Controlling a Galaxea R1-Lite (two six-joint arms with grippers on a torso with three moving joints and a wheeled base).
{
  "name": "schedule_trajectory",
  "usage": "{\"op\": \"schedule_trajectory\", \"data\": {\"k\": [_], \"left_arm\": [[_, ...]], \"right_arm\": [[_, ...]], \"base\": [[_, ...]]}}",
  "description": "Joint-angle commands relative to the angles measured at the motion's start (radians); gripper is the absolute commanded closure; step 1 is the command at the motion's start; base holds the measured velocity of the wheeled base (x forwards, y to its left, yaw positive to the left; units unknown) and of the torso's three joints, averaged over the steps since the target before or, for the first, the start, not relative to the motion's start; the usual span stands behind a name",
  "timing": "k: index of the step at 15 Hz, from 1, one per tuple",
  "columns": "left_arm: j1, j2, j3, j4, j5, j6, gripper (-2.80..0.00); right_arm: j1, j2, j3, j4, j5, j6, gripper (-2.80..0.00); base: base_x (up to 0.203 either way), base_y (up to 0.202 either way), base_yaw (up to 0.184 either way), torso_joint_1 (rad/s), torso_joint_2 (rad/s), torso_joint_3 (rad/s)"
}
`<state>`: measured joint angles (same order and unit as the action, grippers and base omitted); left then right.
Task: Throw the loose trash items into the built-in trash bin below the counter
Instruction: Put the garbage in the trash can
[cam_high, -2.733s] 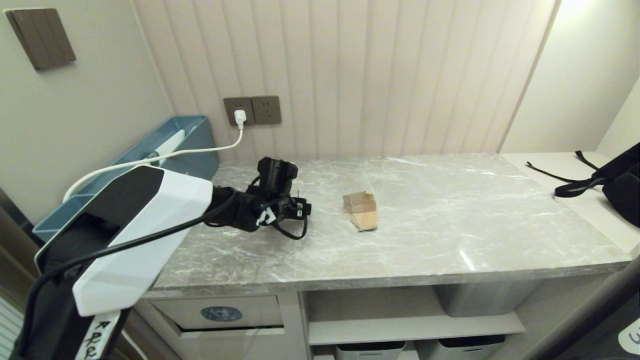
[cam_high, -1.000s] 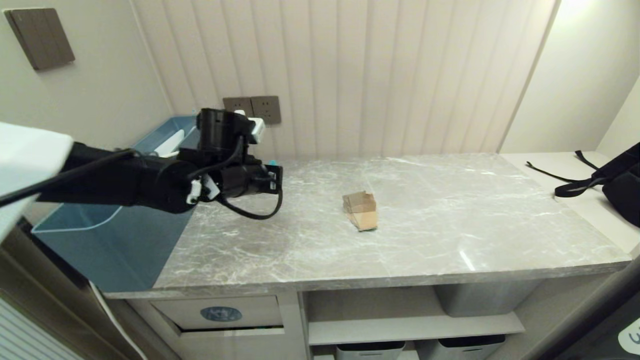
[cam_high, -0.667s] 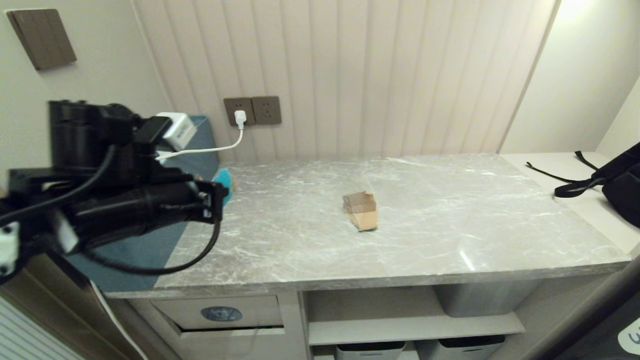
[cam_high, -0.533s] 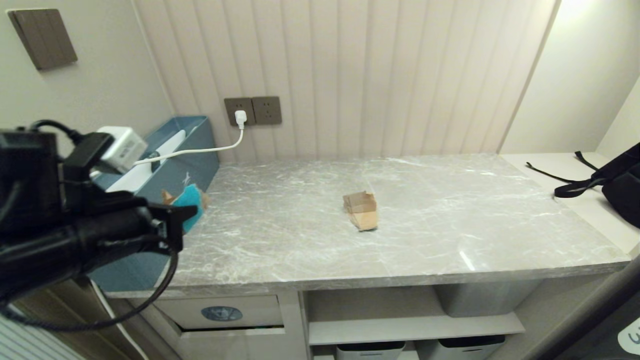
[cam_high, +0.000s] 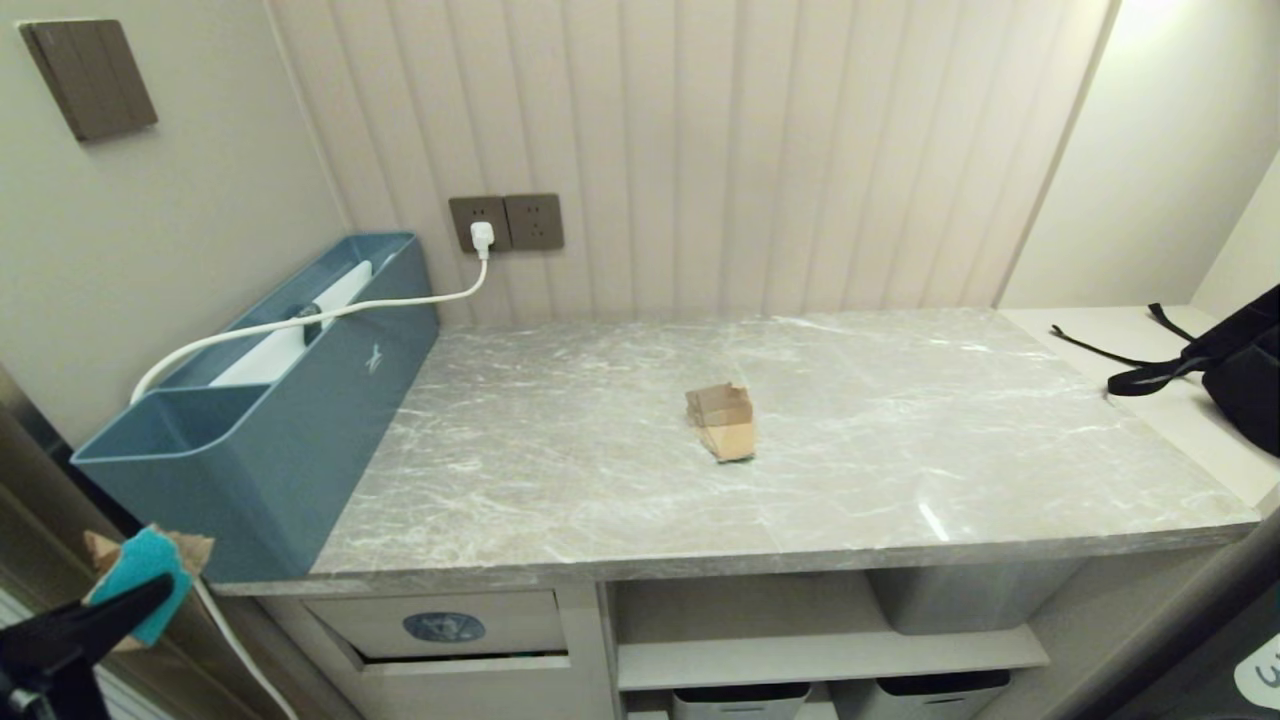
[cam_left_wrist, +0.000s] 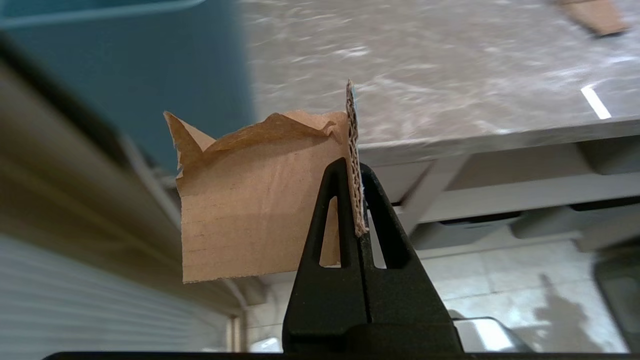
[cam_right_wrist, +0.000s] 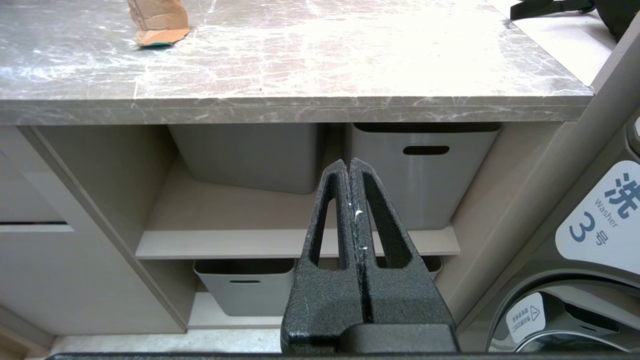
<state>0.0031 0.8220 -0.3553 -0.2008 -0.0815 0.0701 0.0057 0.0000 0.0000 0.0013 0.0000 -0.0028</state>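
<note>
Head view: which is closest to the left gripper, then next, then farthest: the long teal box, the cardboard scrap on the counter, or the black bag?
From the left gripper, low at the left:
1. Long teal box, counter's left end.
2. Cardboard scrap, mid-counter.
3. Black bag, far right.

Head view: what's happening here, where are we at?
The left tool is shut on one torn cardboard scrap with a teal face, holding it off the counter's left end, above counter level and left of the trash bin flap with the blue sticker. The second cardboard scrap lies mid-counter, untouched. The right tool is shut and empty, parked in front of the shelves with grey storage bins.
</note>
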Motion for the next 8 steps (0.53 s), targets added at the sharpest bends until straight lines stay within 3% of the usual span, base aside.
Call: {"op": "schedule_trajectory", "data": {"k": [1,4,6,8], "left_arm": [[0.097,-0.071,0.07,-0.007,-0.061,0.042,0.0],[0.066,-0.153,0.148,-0.004,-0.063,0.057,0.0],[-0.014,-0.252,0.248,0.008,0.015,0.063,0.0],[-0.035,-0.374,0.299,0.033,0.035,0.062,0.0]], "right_arm": [[0.0,-0.002,0.0,0.0,0.0,0.0,0.0],[0.0,-0.002,0.0,0.0,0.0,0.0,0.0],[0.0,-0.002,0.0,0.0,0.0,0.0,0.0],[0.0,-0.002,0.0,0.0,0.0,0.0,0.0]], "base": [[0.0,0.0,0.0,0.0,0.0,0.0],[0.0,0.0,0.0,0.0,0.0,0.0],[0.0,0.0,0.0,0.0,0.0,0.0],[0.0,0.0,0.0,0.0,0.0,0.0]]}}
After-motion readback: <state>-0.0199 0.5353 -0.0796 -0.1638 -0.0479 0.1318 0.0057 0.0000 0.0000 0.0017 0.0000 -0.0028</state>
